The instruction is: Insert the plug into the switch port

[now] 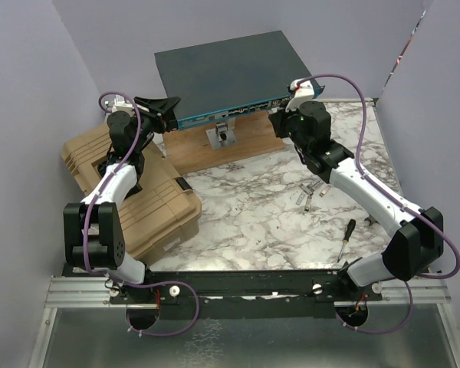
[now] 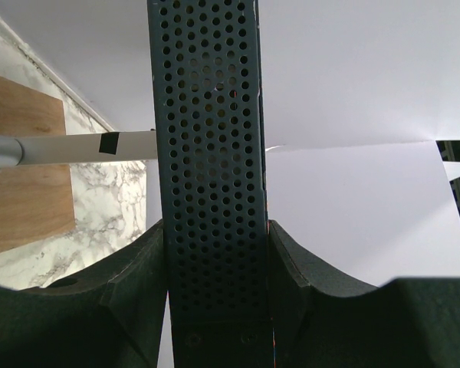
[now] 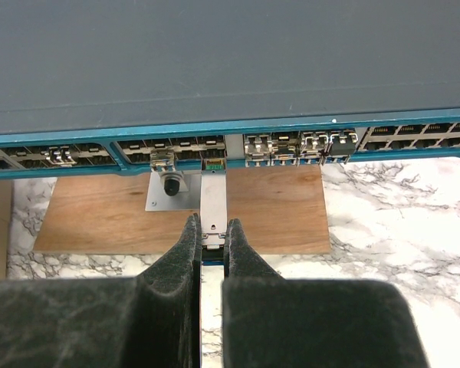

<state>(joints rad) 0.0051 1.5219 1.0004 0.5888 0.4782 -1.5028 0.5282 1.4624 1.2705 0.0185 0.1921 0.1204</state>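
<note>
Pincers in two roles, read from the largest item to the smallest.

Left pincer [image 2: 215, 238]: set about half wide and clamped across the perforated end of the switch [image 1: 230, 73], one pad on each broad face. We read this as a bracing hold.

Switch: a flat dark box at the far side of the worktop [image 1: 268, 218], its teal front turned toward the arms. Its front edge lies over a wooden board [image 3: 276, 207].

Bracket [image 3: 169, 190]: a small metal plate with a black knob. It stands on the board under the port row, just left of the plug.

Right pincer [image 3: 213, 244]: almost closed, pinching the rear of the plug [image 3: 213, 201].

Plug: a slim silver bar running straight ahead from the pads to the teal face.

Port [image 3: 213, 162]: lower row, near the middle of the face. The plug's tip meets its mouth; we cannot tell whether it has entered, or how deep.

Step in hand, as we judge it: insertion proper, with alignment done or nearly so.

Next move, as we judge it: a straight push along the plug's own axis, level and square to the face. The left hold should resist that push so the switch does not slide back. The plug should pass the bracket without touching it, and the push should end once the plug seats.
</note>
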